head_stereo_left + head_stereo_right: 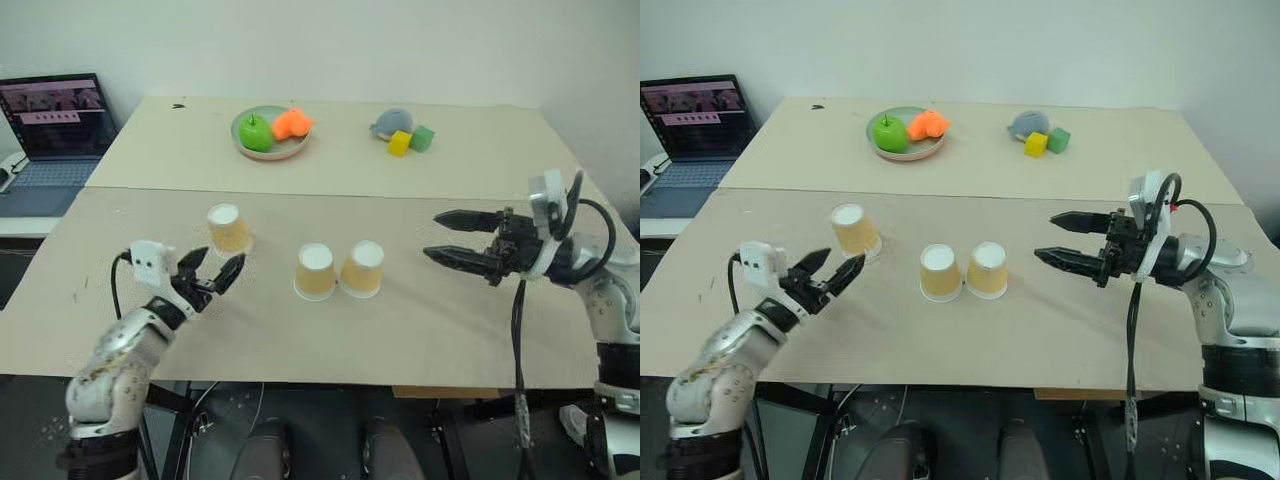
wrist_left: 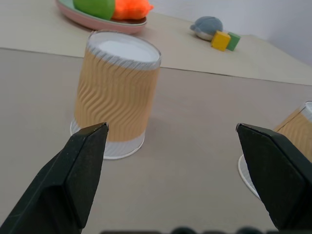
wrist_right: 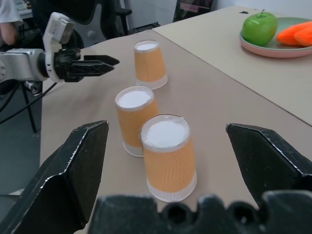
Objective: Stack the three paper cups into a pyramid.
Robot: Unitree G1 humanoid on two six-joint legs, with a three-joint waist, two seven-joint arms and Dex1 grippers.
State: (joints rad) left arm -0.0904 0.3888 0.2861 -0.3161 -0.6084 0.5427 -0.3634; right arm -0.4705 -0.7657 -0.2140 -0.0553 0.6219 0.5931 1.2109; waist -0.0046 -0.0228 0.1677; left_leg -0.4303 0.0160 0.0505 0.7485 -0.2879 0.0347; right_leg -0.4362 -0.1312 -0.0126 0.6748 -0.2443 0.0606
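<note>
Head views: three paper cups (image 1: 315, 271) all upside down on the table (image 1: 400, 330) — two touching side by side in the middle, the lone cup (image 1: 229, 228) off to the robot's left, well apart from the pair. Nothing stacked yet. Left gripper (image 1: 211, 274) sits just beside the lone cup, jaws spread, holding nothing. Right gripper (image 1: 462, 240) hangs to the right of the pair, near but clear of it, jaws also wide and empty. Plate of toy fruit (image 1: 272, 130) and coloured blocks (image 1: 411, 141) at the far side, not in play. Left wrist view: lone cup ahead of the open jaws, closer to one finger, not between them yet. Right wrist view: the pair lines up between the open jaws, near cup (image 3: 168, 157) closest, nothing touching. Base row looks ready as is — what's left is the whole top: grab the lone cup and set it across the two.
</note>
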